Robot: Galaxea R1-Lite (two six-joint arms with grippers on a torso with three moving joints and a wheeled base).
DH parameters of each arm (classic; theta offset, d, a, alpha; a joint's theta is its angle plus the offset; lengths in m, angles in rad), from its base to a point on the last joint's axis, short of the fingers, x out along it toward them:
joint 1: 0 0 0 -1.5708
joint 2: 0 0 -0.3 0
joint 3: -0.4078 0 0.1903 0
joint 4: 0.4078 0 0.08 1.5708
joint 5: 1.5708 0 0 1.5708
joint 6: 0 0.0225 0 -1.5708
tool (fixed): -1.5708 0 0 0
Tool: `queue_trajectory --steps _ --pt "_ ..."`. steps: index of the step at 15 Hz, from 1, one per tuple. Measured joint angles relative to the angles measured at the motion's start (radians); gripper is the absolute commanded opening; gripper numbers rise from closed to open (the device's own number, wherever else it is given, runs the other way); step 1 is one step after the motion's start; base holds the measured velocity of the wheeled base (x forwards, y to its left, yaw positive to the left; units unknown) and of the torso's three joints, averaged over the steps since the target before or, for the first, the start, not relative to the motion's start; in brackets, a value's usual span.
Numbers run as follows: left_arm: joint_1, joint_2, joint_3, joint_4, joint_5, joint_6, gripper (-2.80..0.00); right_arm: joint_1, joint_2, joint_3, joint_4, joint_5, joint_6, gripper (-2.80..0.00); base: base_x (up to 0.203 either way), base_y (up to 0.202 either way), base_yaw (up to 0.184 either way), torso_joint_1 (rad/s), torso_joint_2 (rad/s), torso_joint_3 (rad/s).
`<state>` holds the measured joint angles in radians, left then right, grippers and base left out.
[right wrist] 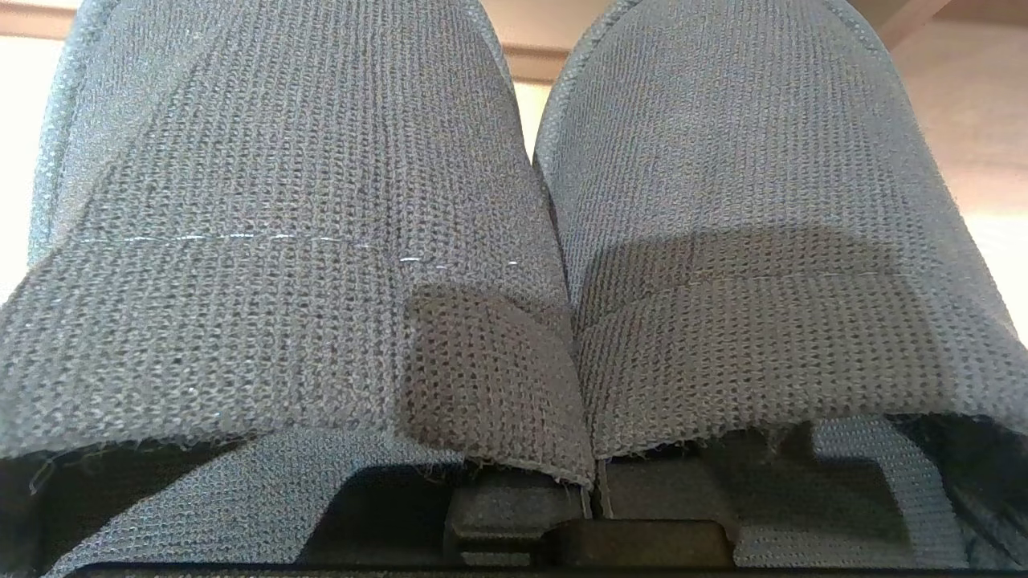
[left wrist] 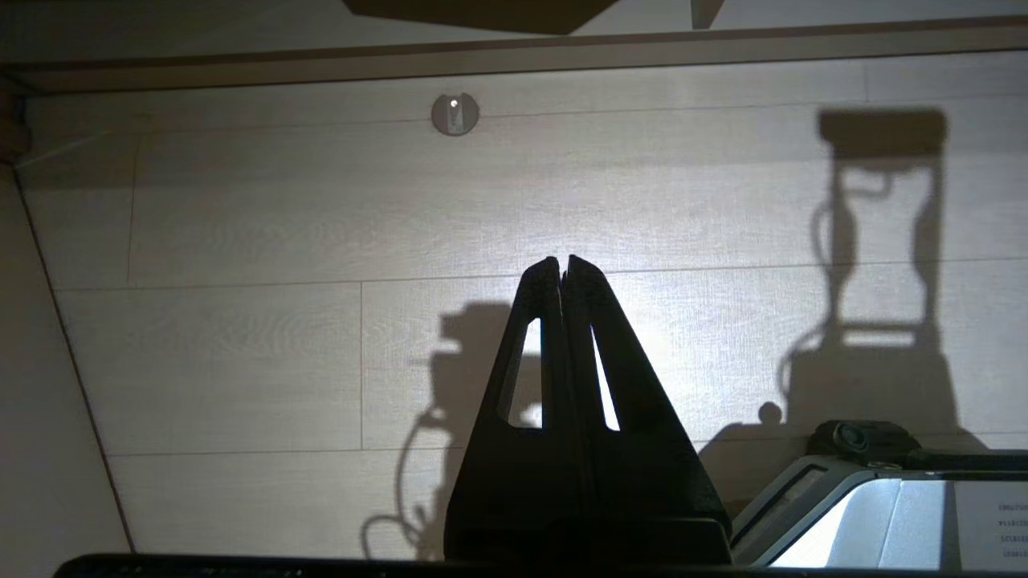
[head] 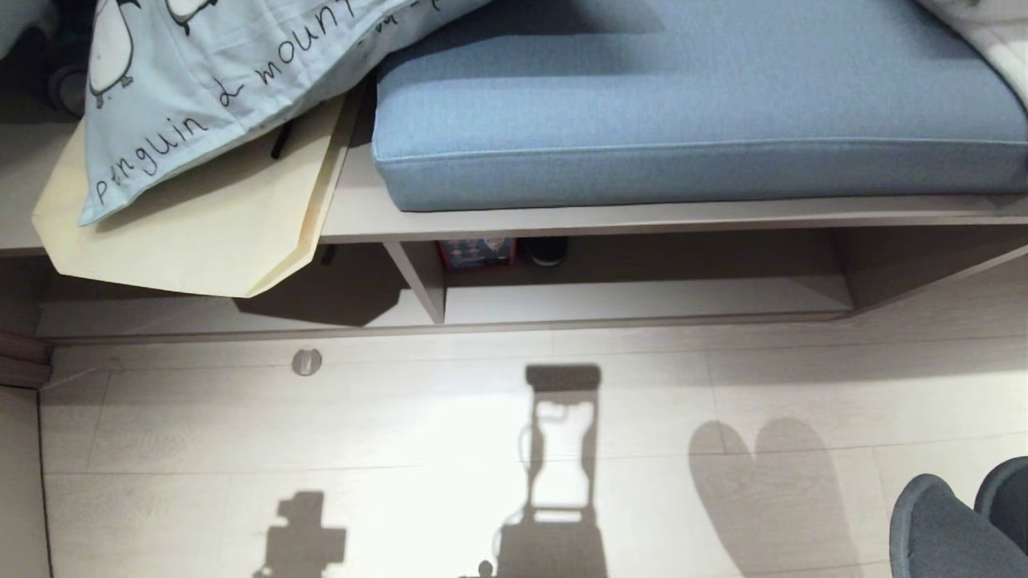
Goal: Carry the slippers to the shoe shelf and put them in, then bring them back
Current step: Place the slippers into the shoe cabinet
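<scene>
On the left, the left gripper (left wrist: 564,269) is hanging over the pale wood floor (head: 401,417). Its two dark, pointed fingers are pressed together, and it is holding nothing. Further back on the left, a penguin pillow (head: 209,72) and a flat cream paper bag (head: 193,225) are lying on the bench and poking out over its edge.

In the middle, the shoe shelf (head: 642,301) is waiting under the bench. It is low and wide, made of smooth pale wood, with a slanted divider (head: 418,277). A small red and blue box (head: 475,251) and something dark are sitting deep inside, but the long part to the right of the divider is looking free. Above it, a thick blue cushion (head: 691,96) is lying soft and flat.

On the right, the slippers (right wrist: 514,241) are hanging side by side and touching each other. The right gripper (right wrist: 590,514) is clenched on their inner edges, pinching both together. In the head view, only their rounded toes are peeking in at the bottom right corner. They are grey, knitted and floppy.

The robot is probably still bringing the slippers to the shelf. To do it well, it should be going low and slow, pointing the toes into the free part. Soft cloth can slip or fold, so the pinch should be staying tight until the soles are resting flat.
</scene>
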<state>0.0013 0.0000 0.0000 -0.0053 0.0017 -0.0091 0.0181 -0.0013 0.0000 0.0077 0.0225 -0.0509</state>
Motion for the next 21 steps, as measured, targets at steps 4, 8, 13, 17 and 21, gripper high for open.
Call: queue_trajectory --steps 4,8,13,17,21 --pt "0.000 0.000 0.000 0.000 0.000 0.000 -2.80 0.000 0.000 0.000 0.000 0.000 0.000 -2.80 0.000 0.000 0.000 0.002 0.00 -0.199" --pt "0.000 0.000 0.000 0.000 0.000 0.000 -2.80 0.000 0.000 0.000 0.000 0.000 0.000 -2.80 0.000 0.000 0.000 0.004 0.00 -0.195" --pt "0.000 0.000 0.000 0.000 0.000 0.000 -2.80 0.000 0.000 0.000 0.000 0.000 0.000 -2.80 0.000 0.000 0.000 0.004 0.01 -0.195" --pt "0.000 0.000 0.000 0.000 0.000 0.000 -2.80 0.000 0.000 0.000 0.000 0.000 -0.001 -2.80 0.000 0.000 0.000 0.004 0.00 -0.197" --pt "0.000 0.000 0.000 0.000 0.000 0.000 -2.80 0.000 0.000 0.000 0.000 0.000 -0.001 -2.80 0.000 0.000 0.000 0.005 0.01 -0.197"
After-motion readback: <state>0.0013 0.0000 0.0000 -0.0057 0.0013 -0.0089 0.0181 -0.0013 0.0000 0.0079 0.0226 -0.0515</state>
